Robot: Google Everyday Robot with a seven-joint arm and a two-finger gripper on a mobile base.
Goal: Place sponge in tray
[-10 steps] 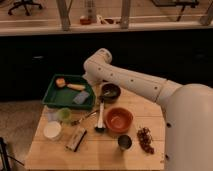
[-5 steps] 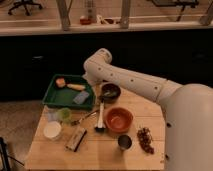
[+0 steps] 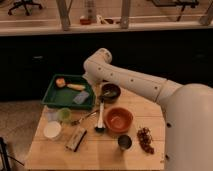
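Note:
The blue-grey sponge [image 3: 80, 97] lies flat inside the dark green tray [image 3: 51, 96], near its front right corner. A yellow oblong piece [image 3: 76, 87] and a small orange lump [image 3: 60, 82] lie in the tray's back part. My white arm reaches in from the right and bends at an elbow [image 3: 100, 60] above the table. My gripper [image 3: 98, 89] hangs high by the tray's right rim, between the tray and a dark bowl [image 3: 110, 92]. It is apart from the sponge and mostly hidden in shadow.
On the wooden table [image 3: 100, 152] stand a round orange bowl [image 3: 119, 119], a dish brush [image 3: 101, 118], a green cup [image 3: 63, 114], a white cup [image 3: 52, 131], a dark cup [image 3: 124, 142], a snack packet [image 3: 76, 138] and a dark red cluster [image 3: 145, 139]. A dark counter runs behind.

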